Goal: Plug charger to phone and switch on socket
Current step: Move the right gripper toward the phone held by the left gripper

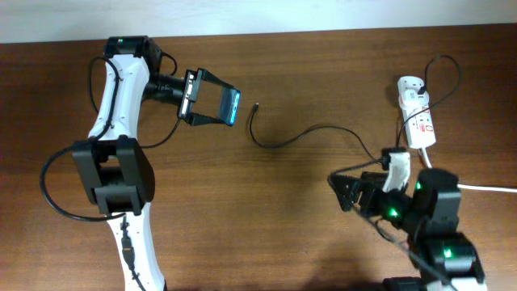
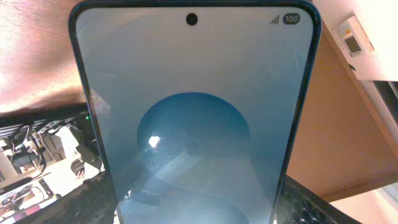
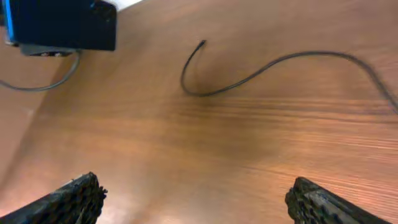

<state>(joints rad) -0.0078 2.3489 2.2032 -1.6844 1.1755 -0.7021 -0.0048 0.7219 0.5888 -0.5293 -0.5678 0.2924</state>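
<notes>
My left gripper (image 1: 220, 100) is shut on the phone (image 1: 233, 107) and holds it above the table at the upper left. In the left wrist view the phone's blue screen (image 2: 199, 118) fills the frame between the two dark fingers (image 2: 314, 205). The charger, a thin black cable (image 1: 307, 133), lies on the table with its plug tip (image 1: 256, 105) just right of the phone. My right gripper (image 1: 346, 191) is open and empty, well above bare wood, below the cable's right part. Its view shows the cable (image 3: 261, 68) and the plug tip (image 3: 202, 43) farther ahead. The white socket (image 1: 417, 113) lies at the far right.
A thick white cord (image 1: 485, 188) runs from the socket off the right edge. A black loop of cable (image 1: 444, 69) rises by the socket's top end. The left arm's own black wire (image 3: 43, 84) hangs below the phone (image 3: 62, 25). The brown wooden table (image 1: 266, 210) spreads between the arms.
</notes>
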